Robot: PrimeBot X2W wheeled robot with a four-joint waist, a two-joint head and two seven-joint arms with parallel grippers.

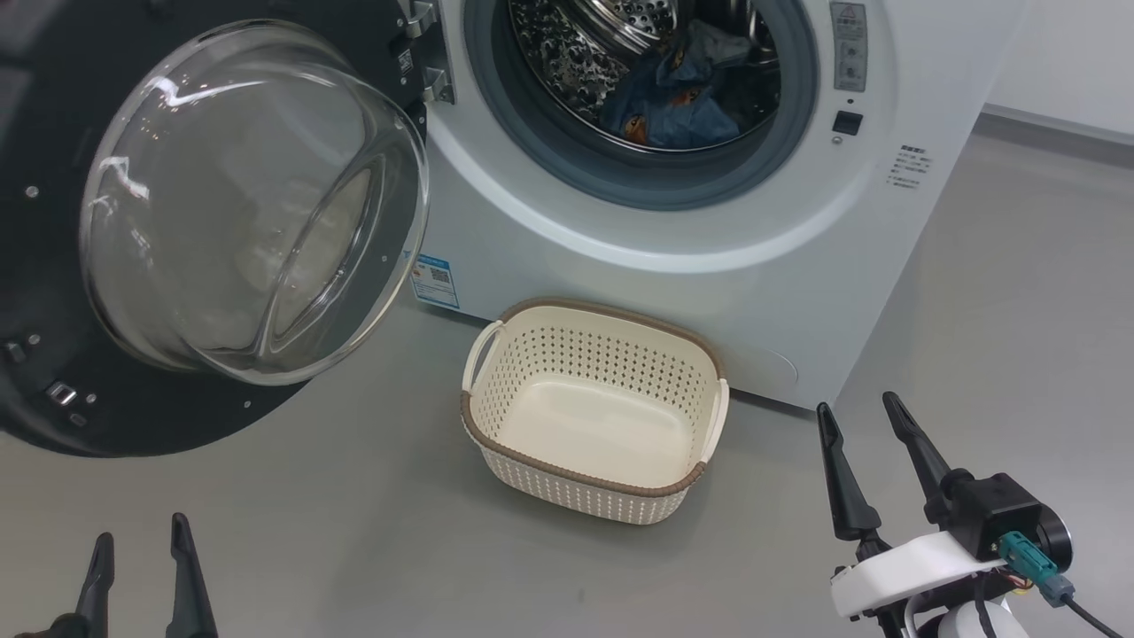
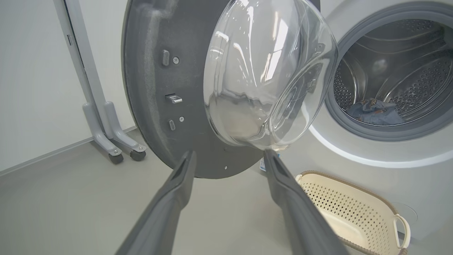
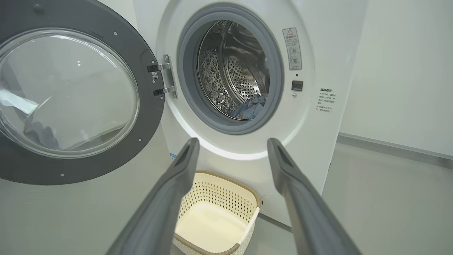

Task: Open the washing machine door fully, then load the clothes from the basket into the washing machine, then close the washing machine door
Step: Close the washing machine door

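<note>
The washing machine (image 1: 709,266) stands with its door (image 1: 248,204) swung wide to the left, glass bowl bulging toward me. Blue clothes with orange-brown prints (image 1: 678,97) lie inside the steel drum; they also show as clothes (image 2: 375,111) and clothes (image 3: 251,108) in the wrist views. The cream basket (image 1: 594,412) sits on the floor before the machine, nothing in it. My left gripper (image 1: 142,549) is open at the lower left, near the door (image 2: 170,88). My right gripper (image 1: 864,421) is open at the lower right, right of the basket (image 3: 219,212).
Grey floor (image 1: 354,532) spreads around the basket. A grey wheeled stand (image 2: 109,134) rests against the white wall behind the door. A pale wall with a skirting line (image 3: 396,148) runs to the right of the machine.
</note>
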